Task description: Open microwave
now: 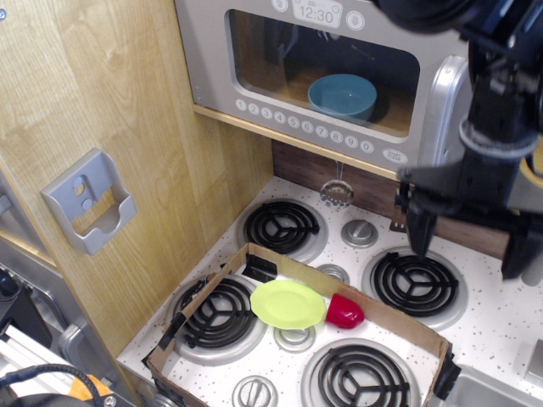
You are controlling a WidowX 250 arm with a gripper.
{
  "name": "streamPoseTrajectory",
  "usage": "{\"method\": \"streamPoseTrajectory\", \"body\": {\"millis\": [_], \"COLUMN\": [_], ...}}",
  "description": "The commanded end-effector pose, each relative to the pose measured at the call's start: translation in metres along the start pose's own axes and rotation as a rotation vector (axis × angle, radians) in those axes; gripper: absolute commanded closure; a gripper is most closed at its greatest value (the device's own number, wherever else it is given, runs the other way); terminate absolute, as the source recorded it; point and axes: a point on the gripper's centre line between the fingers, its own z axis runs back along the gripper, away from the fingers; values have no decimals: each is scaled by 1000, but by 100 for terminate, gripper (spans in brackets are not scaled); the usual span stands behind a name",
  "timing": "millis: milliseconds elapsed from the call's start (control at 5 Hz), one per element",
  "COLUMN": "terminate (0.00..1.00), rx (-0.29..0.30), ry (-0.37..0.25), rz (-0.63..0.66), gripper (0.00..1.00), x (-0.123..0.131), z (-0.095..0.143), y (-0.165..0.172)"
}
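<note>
**Claw open below microwave handle, door not yet touched**

Claw (469, 242) spread wide, holding nothing, two dark fingers pointing down over rear right burner (416, 283). Left finger (420, 233) near centre-right, right finger (519, 250) close to frame edge. Hanging at far right, just under shelf level.

Microwave (254, 34) mounted top centre on wooden shelf (280, 136), door shut. Clear window showing blue bowl (342, 95) inside. Row of white number buttons (301, 125) along bottom edge, clock display (316, 13) at top reading 12:30. Silver vertical handle (441, 106) at right side of door, partly hidden behind arm.

Handling, judged: plastic toy body, probably light, stiff, door likely swinging easily on left hinge. Glossy handle likely slippery; hooking a finger behind it or pinching across mid-height looks best. Hard pull may shift whole unit or rattle bowl.

Room, judged: claw needs raising and turning toward handle; sits below it now. Door swing comes out toward camera, space in front looks free. Shelf lip just under door is an edge to avoid catching. Wood panel (110, 102) at left with grey wall bracket (89, 202), well apart from handle.

Below: white stovetop (501, 339) with coil burners, cardboard tray (407, 326) holding green plate (287, 304) and red cup (345, 312) touching plate's right rim. All well under door path.
</note>
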Motion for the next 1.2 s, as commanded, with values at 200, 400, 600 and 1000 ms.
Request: {"method": "streamPoseTrajectory", "body": {"millis": [200, 400, 600, 1000], "terminate": [0, 0, 0, 0], "rx": [-11, -18, -23, -29], "ry": [-114, -167, -199, -222], "rz": [-26, -38, -88, -137], "gripper": [0, 0, 0, 0], "x": [49, 55, 67, 90], "z": [23, 24, 29, 35], "y": [42, 50, 43, 33]}}
